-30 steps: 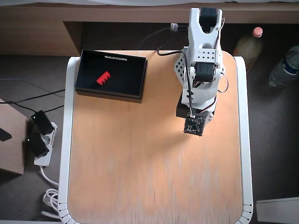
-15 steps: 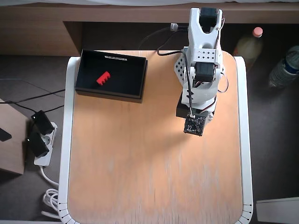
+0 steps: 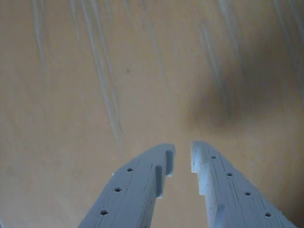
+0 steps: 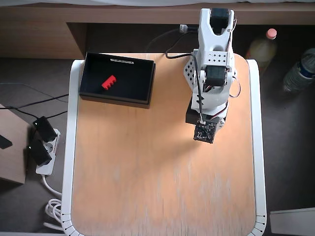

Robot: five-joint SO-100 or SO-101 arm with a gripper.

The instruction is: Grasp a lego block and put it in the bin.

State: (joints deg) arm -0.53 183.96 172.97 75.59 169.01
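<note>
In the upper left of the overhead view, lay the lego block (image 4: 109, 81) inside the bin (image 4: 143, 78), red against the dark floor, white label strip on the far rim. Judged done: block delivered, nothing left to carry. Toward the upper right of that view, sat the arm (image 4: 210, 73) folded over its base, well apart from the bin. In the wrist view, showed the gripper (image 3: 183, 154) with fingers (image 3: 142, 183) slightly apart and empty above bare tabletop (image 4: 147, 172). No second block visible anywhere.

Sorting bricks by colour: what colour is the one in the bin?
Bright red; the brick shows best in the overhead view, inside the black bin.
</note>
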